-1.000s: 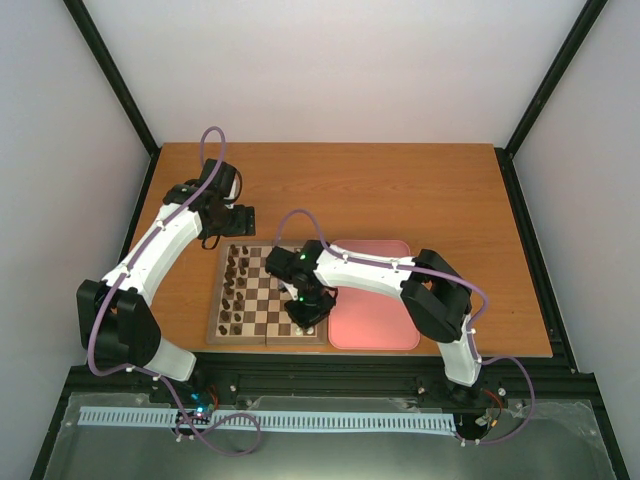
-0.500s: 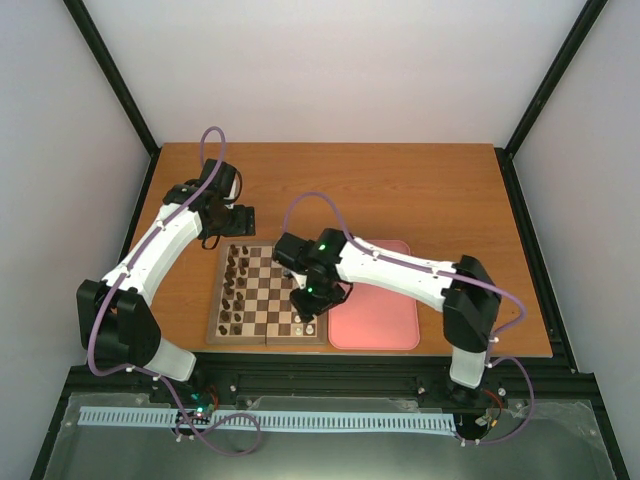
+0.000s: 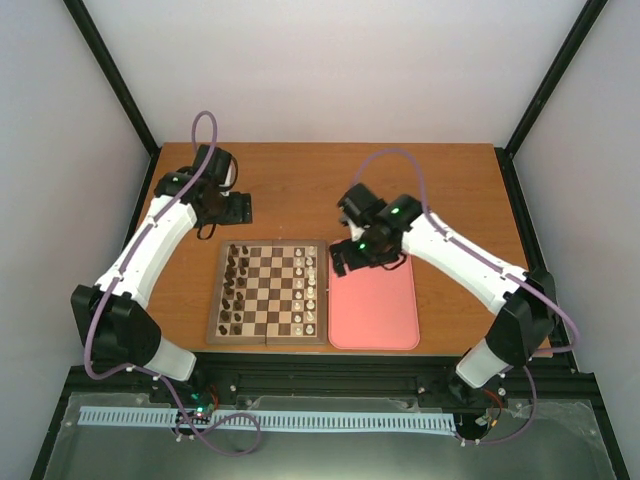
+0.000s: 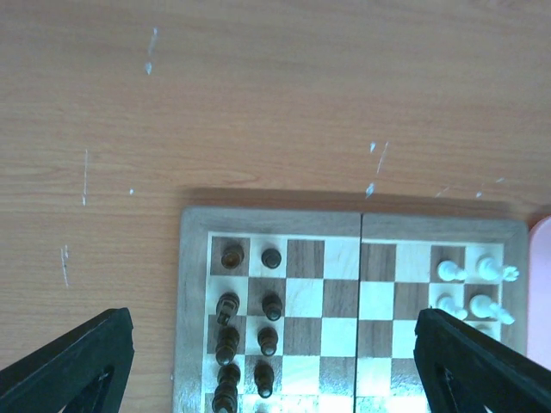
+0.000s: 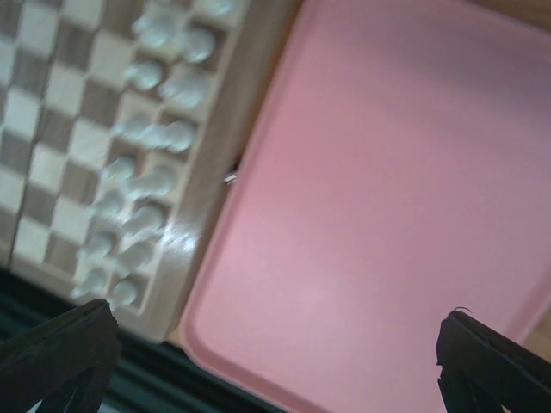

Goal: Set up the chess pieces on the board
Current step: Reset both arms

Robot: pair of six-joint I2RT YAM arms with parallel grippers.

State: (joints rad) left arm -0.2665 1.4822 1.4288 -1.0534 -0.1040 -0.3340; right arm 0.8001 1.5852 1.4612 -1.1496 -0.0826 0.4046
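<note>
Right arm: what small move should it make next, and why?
Probably draw the right tool back toward its base: it hangs open and empty over the pink tray, where no pieces show, and the cream-white chess pieces stand in two rows along one edge of the board.

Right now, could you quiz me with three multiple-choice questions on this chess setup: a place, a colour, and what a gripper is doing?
1. Where do the cream-white chess pieces stand?
A. On the board, in the columns nearest the tray.
B. Inside the tray.
C. Stacked at the board's centre.

2. What colour are the other pieces, on the board's left side?
A. Red.
B. Dark brown.
C. Blue.

3. How is the right gripper?
A. Shut on a piece.
B. Shut, empty.
C. Open, empty.

Answers: 1 A, they line the tray-side columns. 2 B, the left wrist view shows them dark. 3 C, its fingers stand wide apart with nothing between.
</note>
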